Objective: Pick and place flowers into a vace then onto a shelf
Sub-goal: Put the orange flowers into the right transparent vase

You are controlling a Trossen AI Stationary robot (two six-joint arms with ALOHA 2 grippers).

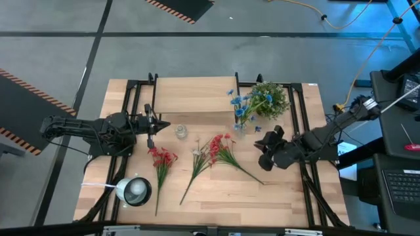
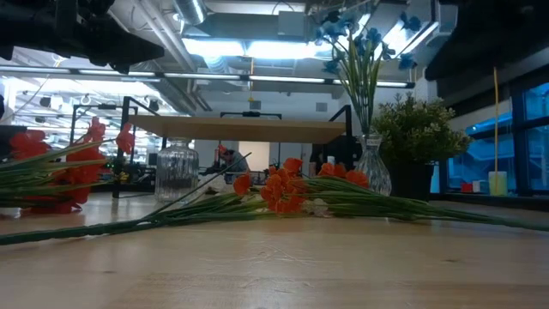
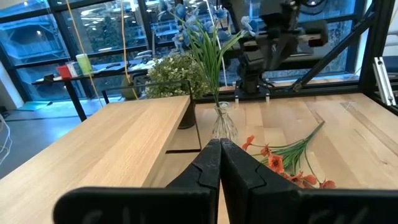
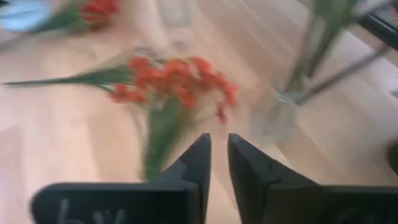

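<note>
A blue flower (image 1: 244, 105) stands with its stem in a small clear vase (image 1: 239, 129) on the table, beside the shelf's (image 1: 190, 95) right end. Two red sprigs (image 1: 161, 159) (image 1: 222, 145) and a whitish one (image 1: 199, 154) lie flat on the tabletop. My right gripper (image 1: 261, 151) hovers right of the red sprig (image 4: 174, 81), just on the near side of the vase (image 4: 280, 118). A narrow gap shows between its fingertips (image 4: 219, 146), with nothing in it. My left gripper (image 1: 161, 124) is shut and level at the table's left, pointing at an empty glass jar (image 1: 180, 132).
A bushy green plant (image 1: 272, 98) in a dark pot stands at the far right, behind the vase. A round silver thing (image 1: 134, 190) sits at the near left corner. Black frame rails (image 1: 303, 124) run along the table's left and right sides.
</note>
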